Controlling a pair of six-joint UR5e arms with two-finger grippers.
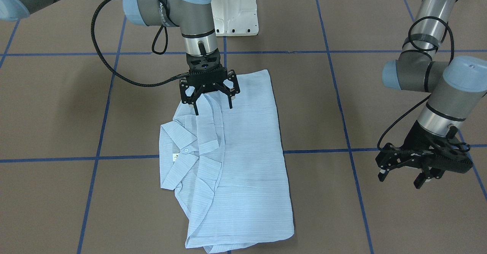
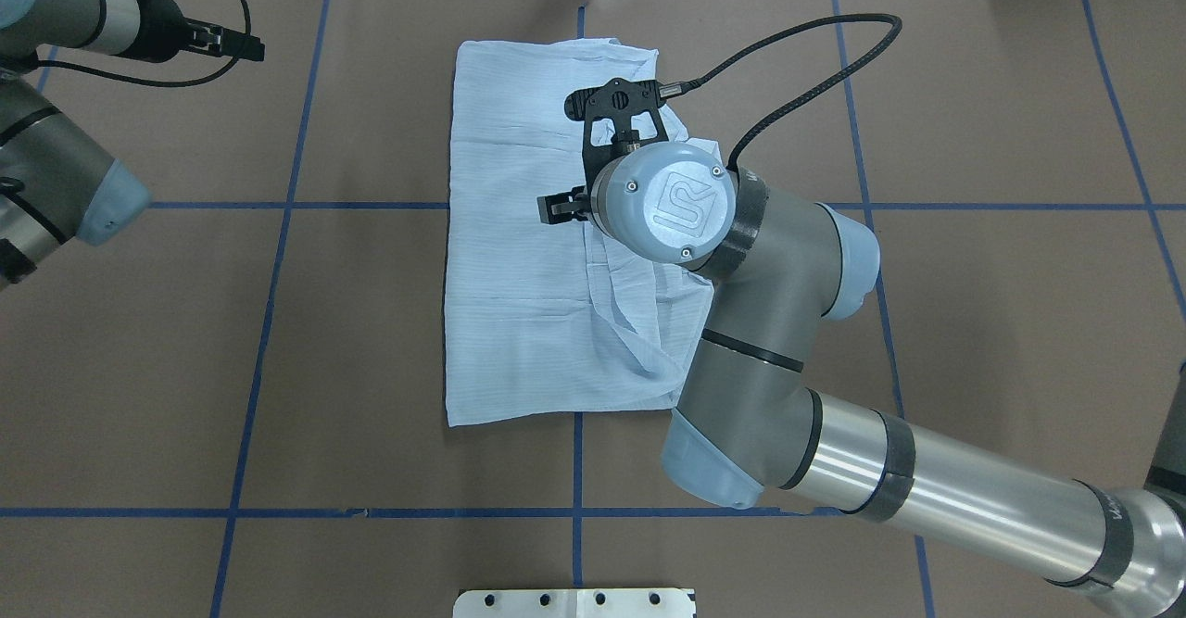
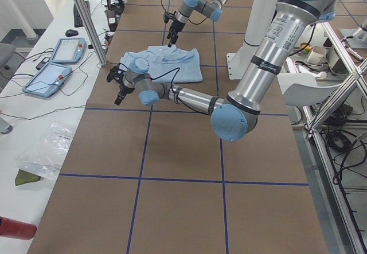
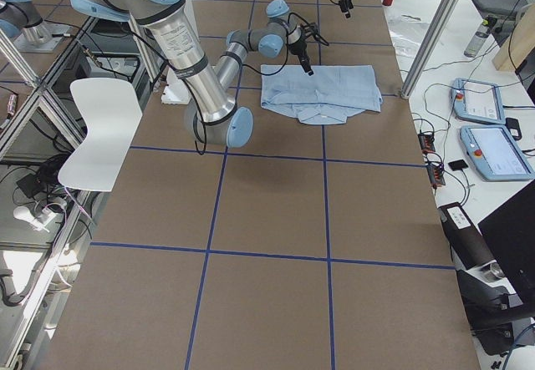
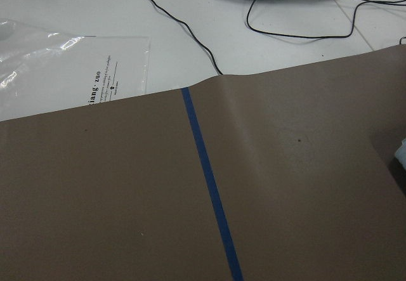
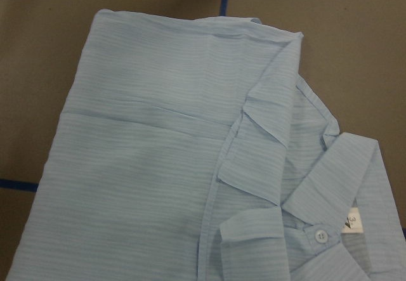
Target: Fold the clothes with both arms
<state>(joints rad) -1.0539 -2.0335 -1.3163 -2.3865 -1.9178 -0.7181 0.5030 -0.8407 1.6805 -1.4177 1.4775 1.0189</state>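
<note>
Exterior front-facing, right end effector (image 1: 214, 110) spread wide over shirt (image 1: 251, 151) fold edge

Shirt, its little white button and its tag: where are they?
shirt (image 1: 251, 162), front-facing view, middle of the folded body.
button (image 6: 320, 235), right wrist view, centre of the button.
tag (image 6: 353, 220), right wrist view, white part beside the button.

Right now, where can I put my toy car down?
Bare brown table lies between the shirt and the left hand, and also past the shirt's collar side. It's crowded at the shirt, where the open right hand is right over it.
</note>
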